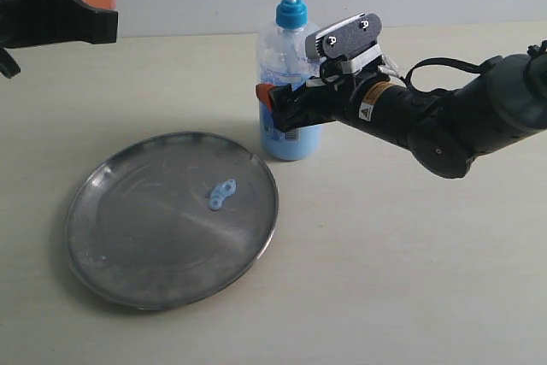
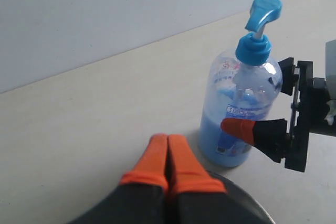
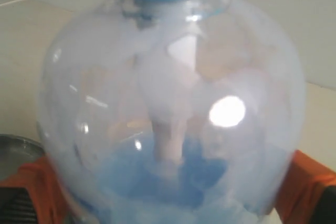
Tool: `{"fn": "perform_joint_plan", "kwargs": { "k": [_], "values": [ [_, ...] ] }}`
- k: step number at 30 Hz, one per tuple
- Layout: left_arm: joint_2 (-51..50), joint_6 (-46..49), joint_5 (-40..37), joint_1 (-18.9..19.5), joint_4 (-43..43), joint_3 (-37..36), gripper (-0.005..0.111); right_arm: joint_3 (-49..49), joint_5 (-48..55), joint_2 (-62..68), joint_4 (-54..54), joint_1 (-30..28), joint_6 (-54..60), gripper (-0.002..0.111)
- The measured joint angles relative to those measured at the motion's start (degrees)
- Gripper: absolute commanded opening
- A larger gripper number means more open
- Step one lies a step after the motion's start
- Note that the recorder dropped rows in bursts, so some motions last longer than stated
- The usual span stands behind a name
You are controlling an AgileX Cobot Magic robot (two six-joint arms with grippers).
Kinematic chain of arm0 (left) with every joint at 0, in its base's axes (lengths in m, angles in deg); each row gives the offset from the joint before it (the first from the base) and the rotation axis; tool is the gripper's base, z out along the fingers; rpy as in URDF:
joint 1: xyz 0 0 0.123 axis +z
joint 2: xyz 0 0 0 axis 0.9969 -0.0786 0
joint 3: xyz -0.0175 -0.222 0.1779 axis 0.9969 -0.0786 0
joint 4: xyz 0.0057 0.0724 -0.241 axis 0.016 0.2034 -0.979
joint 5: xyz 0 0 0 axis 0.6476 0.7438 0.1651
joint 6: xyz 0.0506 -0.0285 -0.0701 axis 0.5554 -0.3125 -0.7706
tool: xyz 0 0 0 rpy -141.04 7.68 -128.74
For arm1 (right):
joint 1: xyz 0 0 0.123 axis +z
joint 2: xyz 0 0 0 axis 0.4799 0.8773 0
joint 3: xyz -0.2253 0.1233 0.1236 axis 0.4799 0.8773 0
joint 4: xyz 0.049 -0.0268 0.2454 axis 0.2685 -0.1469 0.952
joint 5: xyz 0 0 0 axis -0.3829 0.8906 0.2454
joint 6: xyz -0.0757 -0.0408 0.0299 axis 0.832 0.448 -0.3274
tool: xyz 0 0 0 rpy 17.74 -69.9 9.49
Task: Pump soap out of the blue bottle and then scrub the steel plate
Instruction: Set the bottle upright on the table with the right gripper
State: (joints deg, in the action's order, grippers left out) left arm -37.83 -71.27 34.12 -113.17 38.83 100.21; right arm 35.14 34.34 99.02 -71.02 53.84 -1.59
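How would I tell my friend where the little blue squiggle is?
Find the big round shiny metal plate lying on the pale table beside the tall soap bottle. Look just off the plate's middle, on the bottle's side, for the soap, a small glossy squiggle. Its pale blue stands out against the grey metal all around it.

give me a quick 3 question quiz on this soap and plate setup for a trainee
1. True or false: the steel plate is bare.
2. The right pincer sits: A) astride the blue bottle, B) on the plate, C) over the pump head.
3. On the left pincer, how do the fingertips stand?
Key: 1 false, a pale blue soap blob lies on the plate. 2 A. 3 pressed together, shut.
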Motion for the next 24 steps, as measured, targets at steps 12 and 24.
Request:
{"fn": "perform_joint_plan", "kwargs": {
  "k": [12, 24],
  "values": [
    [0.0, 0.0, 0.08, 0.0, 0.0, 0.0, 0.001, -0.61, -4.39, -0.63, 0.62, 0.0, 0.0, 0.095],
    [0.0, 0.0, 0.08, 0.0, 0.0, 0.0, 0.001, -0.61, -4.0, -2.13, -3.32, 0.0, 0.0, 0.099]
  ]
}}
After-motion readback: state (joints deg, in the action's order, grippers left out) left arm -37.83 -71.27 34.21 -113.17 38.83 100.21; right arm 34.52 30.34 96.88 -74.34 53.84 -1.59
